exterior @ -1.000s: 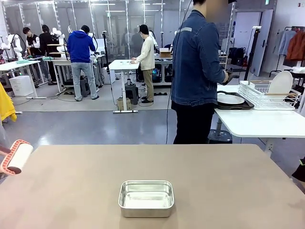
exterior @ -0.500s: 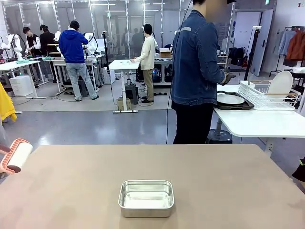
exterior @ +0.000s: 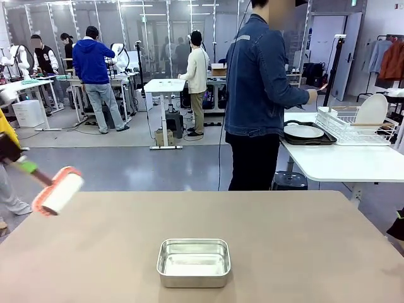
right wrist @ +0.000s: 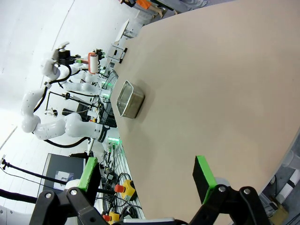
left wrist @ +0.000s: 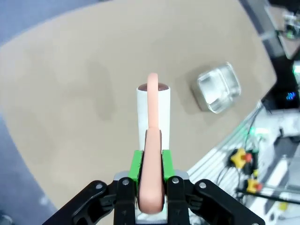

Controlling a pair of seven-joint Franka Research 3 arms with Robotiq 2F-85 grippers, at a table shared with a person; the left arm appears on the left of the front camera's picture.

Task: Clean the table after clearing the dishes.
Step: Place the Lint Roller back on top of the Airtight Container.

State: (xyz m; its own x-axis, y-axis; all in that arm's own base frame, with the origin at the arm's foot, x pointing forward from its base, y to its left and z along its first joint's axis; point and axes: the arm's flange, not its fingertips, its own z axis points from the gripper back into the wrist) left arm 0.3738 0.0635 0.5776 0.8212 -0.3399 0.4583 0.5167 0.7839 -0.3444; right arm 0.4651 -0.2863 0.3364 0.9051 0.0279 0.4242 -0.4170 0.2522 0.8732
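The beige table [exterior: 303, 246] stretches across the front view. My left gripper [exterior: 22, 164] comes in at the far left, shut on the salmon handle of a lint roller [exterior: 61, 191] whose white roll hangs tilted above the table's left edge. In the left wrist view the gripper [left wrist: 151, 176] clamps that handle, and the roller [left wrist: 153, 110] points down over the table [left wrist: 70, 93]. My right gripper [right wrist: 145, 180] stands open above the table [right wrist: 211, 84] with nothing between its green pads. One of the dishes, a white plate [exterior: 303, 131] on a dark tray [exterior: 315, 141], lies on the white side table.
A shiny steel pan [exterior: 193, 261] sits near the table's front middle, also seen as the pan [left wrist: 218, 88] and the pan [right wrist: 130, 99]. A person [exterior: 259, 101] in a denim jacket stands at the far side by the side table. A wire rack [exterior: 353, 126] there holds an upright white plate.
My left arm has swung the roller up and to the right, from the table's left edge to above its left part. The person has turned slightly towards the side table.
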